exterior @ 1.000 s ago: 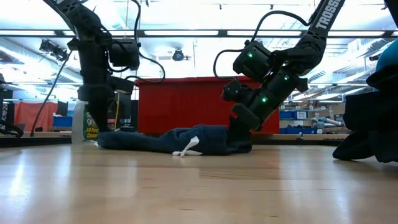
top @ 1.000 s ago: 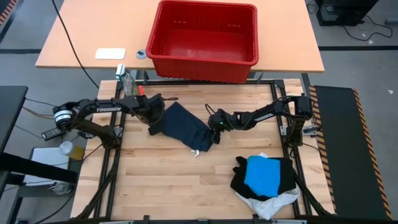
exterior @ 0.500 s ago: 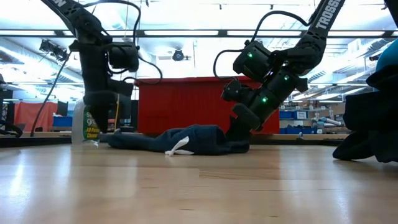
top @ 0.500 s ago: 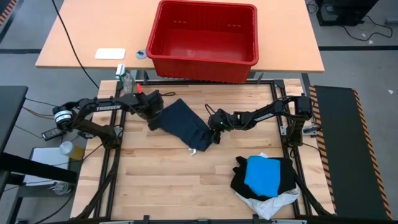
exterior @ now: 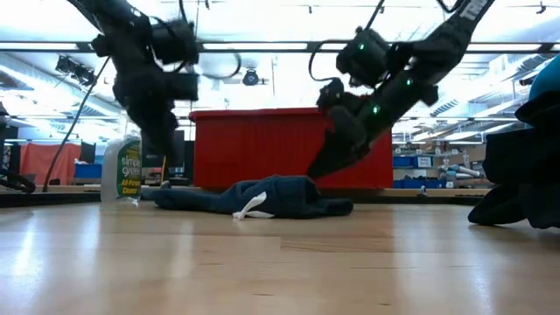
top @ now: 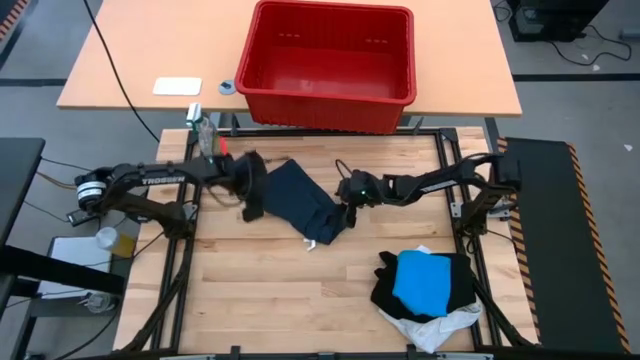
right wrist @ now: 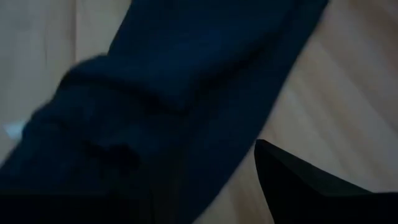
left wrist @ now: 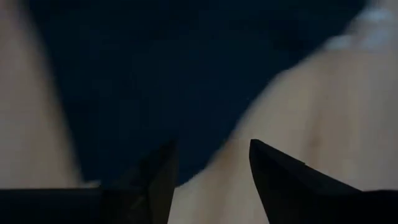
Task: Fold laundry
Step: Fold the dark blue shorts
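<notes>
Wood table (top: 260, 290) w/ navy garment (top: 300, 200), red basket (top: 330, 50) behind; both tools apart, empty.

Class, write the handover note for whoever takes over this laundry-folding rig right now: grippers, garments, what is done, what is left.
Left gripper: open, empty, at the left edge of the dark navy garment.
Right gripper: above that garment's right end; nothing visibly held.
Navy garment: bunched mid-table, not neatly folded.
Pile at the table's front right: blue garment on black garment, white garment beneath.
Red basket: on the far table.
Left: finish the navy fold, then the pile.
</notes>
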